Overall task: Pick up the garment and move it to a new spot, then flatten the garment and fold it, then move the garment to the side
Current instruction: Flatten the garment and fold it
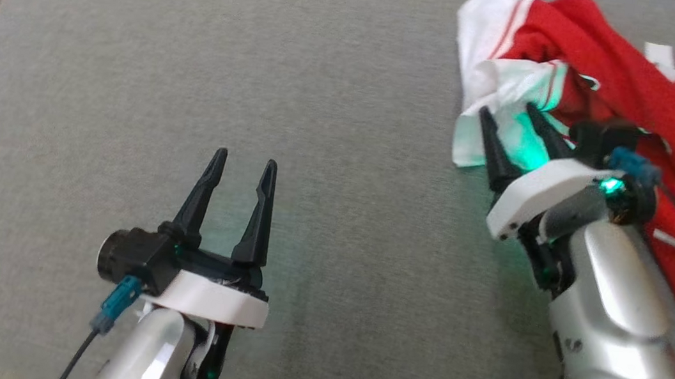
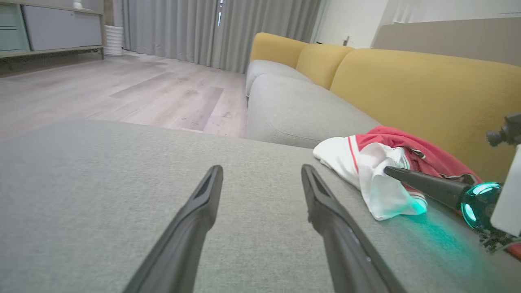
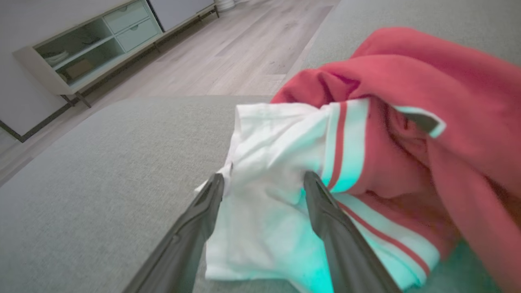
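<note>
Grey woven upholstered surface takes up most of the head view, bare on its left half. Right gripper has jaws spread wide with nothing clamped; fingertips straddle the white striped-hem part of the crumpled red-and-white jersey garment. Can't tell if the tips press the cloth. Green glow from the wrist light falls on the white fabric. Garment is bunched at the far right of the surface, red bulk trailing behind the right forearm. Left gripper has jaws apart too, empty, above bare grey fabric, well apart from the garment. Beyond: mustard-yellow sofa backrest with grey seat cushion, pale wood plank floor, grey floor-length curtains, low pale-green cabinet with open shelves along the wall.
</note>
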{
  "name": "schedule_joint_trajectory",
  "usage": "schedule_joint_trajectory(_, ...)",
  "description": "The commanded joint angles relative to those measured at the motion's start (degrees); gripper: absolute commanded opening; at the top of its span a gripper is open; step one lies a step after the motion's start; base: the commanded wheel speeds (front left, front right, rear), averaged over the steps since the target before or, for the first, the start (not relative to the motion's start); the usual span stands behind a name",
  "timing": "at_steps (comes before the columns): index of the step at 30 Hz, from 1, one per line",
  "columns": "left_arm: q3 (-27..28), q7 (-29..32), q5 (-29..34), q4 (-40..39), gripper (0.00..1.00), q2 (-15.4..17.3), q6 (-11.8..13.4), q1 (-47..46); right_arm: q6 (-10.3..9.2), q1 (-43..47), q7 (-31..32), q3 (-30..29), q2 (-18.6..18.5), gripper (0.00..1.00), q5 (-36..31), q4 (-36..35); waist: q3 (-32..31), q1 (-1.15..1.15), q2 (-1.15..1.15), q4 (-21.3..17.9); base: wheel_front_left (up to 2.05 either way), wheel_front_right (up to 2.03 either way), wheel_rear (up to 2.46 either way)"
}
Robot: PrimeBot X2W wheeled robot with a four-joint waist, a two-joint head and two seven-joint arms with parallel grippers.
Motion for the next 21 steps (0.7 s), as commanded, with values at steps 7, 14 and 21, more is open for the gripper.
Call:
schedule_joint_trajectory(7,0.5,-0.5,-0.8,-1.7,1.0,0.1,0.7,-1.7,-0.04,-5.3,-0.5,-0.3,0.4,1.0,0.8,6.7,0.5,-0.01,0.0,2.9,0.0,0.0,0.0)
schedule_joint_trajectory(14,0.1,-0.5,-0.9,-1.5,1.0,0.1,1.0,-1.8,-0.04,-7.3,-4.1,3.4,0.4,0.0,3.1,10.1,0.1,-0.01,0.0,2.3,0.0,0.0,0.0)
schedule_joint_trajectory(21,0.4,-0.5,-0.3,-0.9,1.0,0.1,0.9,-1.4,-0.04,-8.4,-10.9,13.0,0.4,0.0,13.4,4.0,-2.1,-0.01,0.0,0.6,0.0,0.0,0.0)
